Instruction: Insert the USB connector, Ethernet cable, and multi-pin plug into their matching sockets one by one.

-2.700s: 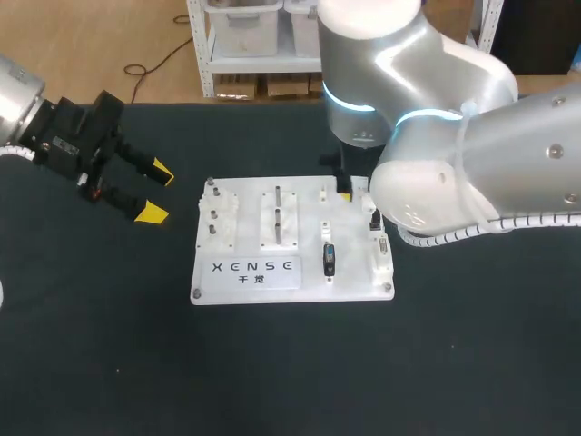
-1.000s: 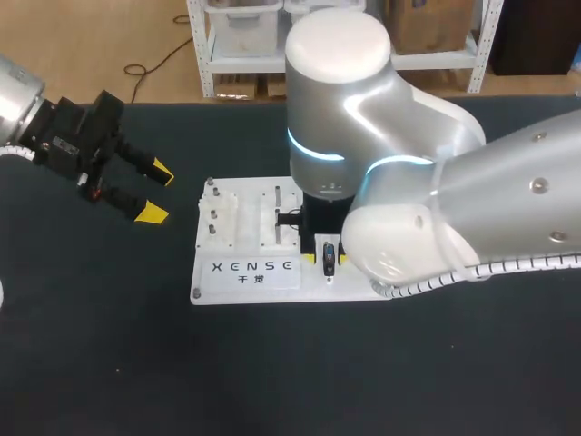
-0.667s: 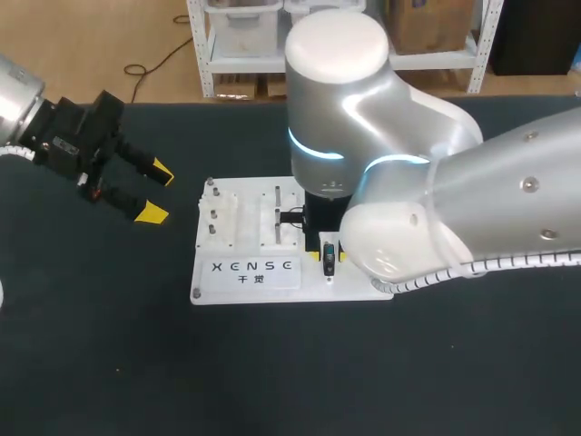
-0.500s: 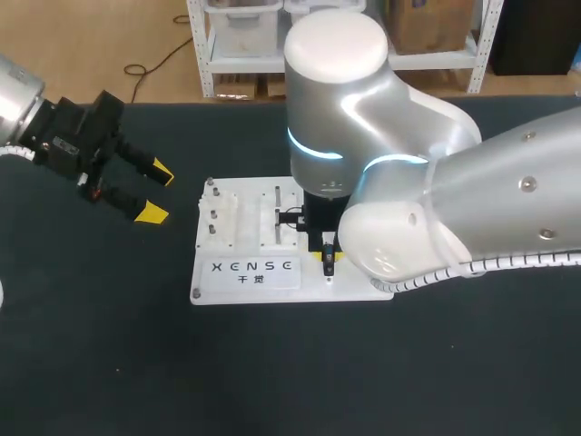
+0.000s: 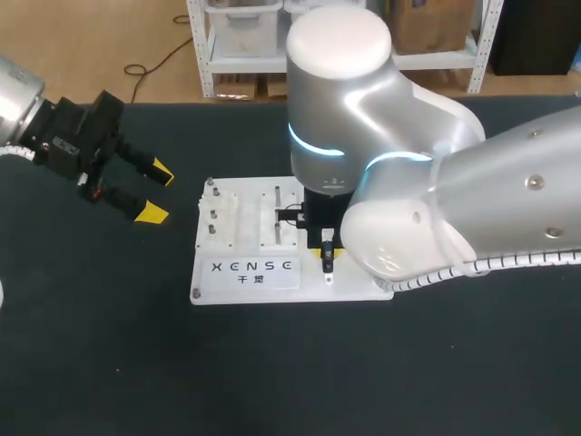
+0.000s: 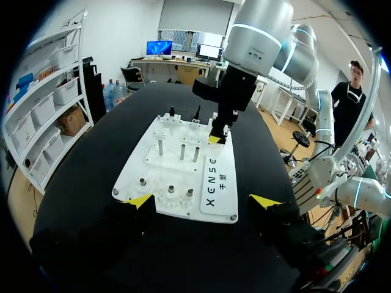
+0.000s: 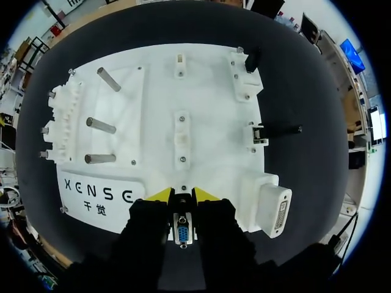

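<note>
The right arm (image 5: pixel 427 182) had swung from the far right corner of the white board (image 5: pixel 245 277) to its front middle, low over the desk (image 5: pixel 109 345). The left end effector (image 5: pixel 156 193) had not moved: it hung with fingers spread wide, well apart from the board's left edge. The right end effector (image 7: pixel 182 195) had come down on the multi-pin plug (image 7: pixel 182 232) and closed on it, one finger at each side, at the board's front edge. The pickup looked done. Carrying the plug to the multi-pin socket (image 7: pixel 275 212), at the board's corner nearby, probably came next.
</note>
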